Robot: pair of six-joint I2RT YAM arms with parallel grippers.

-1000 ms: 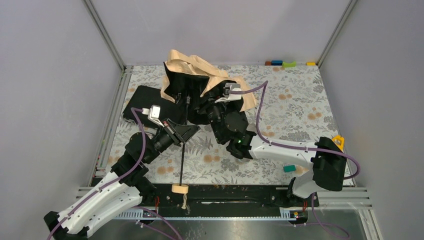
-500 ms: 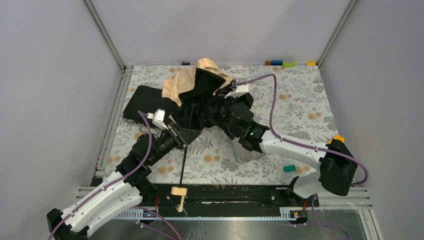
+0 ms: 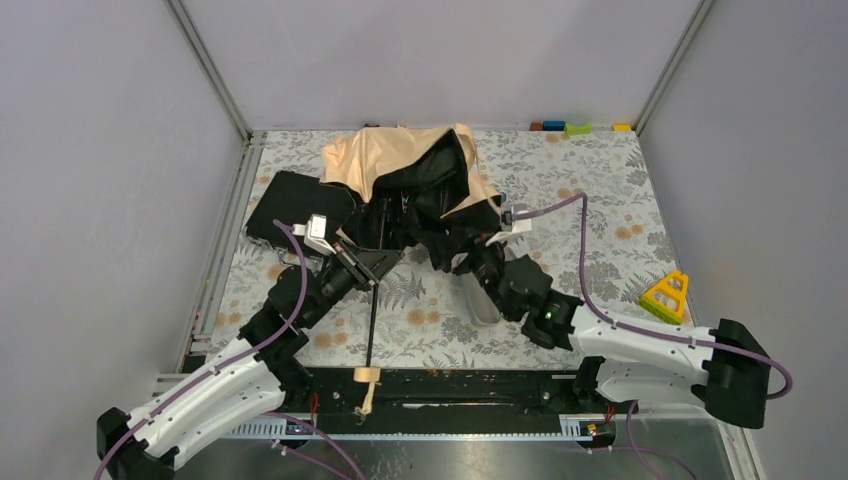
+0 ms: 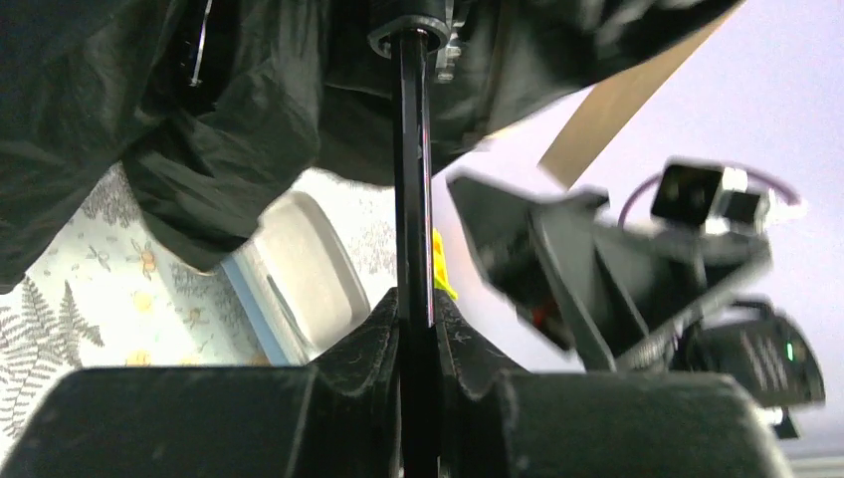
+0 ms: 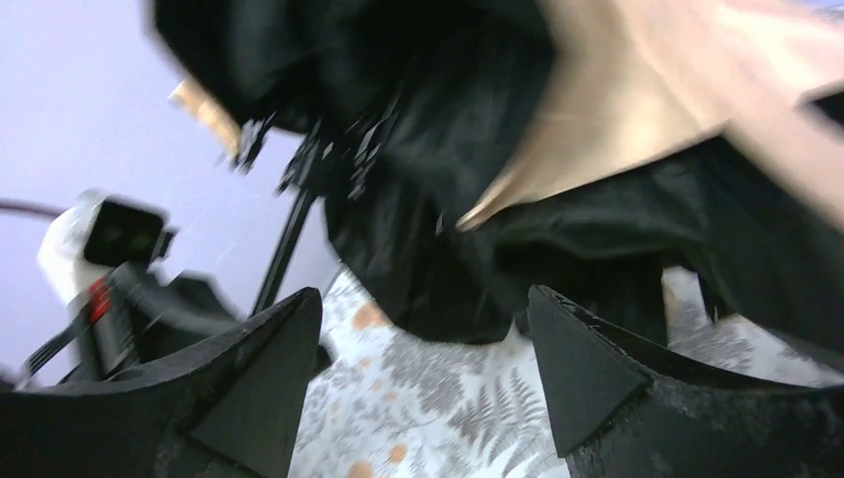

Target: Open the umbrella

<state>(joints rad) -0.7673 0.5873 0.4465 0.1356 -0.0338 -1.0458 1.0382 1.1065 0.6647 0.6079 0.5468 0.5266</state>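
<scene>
Left arm: it reaches from the 7 o'clock corner toward the desk centre. The left tool is clenched on the shaft of the umbrella. In the wrist view the thin black rod runs straight up between its fingers.

Right arm: it reaches, raised, toward the desk centre from 5 o'clock, elbow bent. The right tool is released, jaws wide with nothing between them, facing the canopy's black underside.

The umbrella lies along the 12-to-6 line. Its canopy, peach outside, is bunched and partly spread at 12 o'clock. The cream knob sits at 6 o'clock by the near edge of the desk.

A grey sleeve lies near centre, partly covered by the right arm; its contents cannot be made out. A black case at 10 o'clock is part-hidden under the canopy. The right wrist view is blurred.
</scene>
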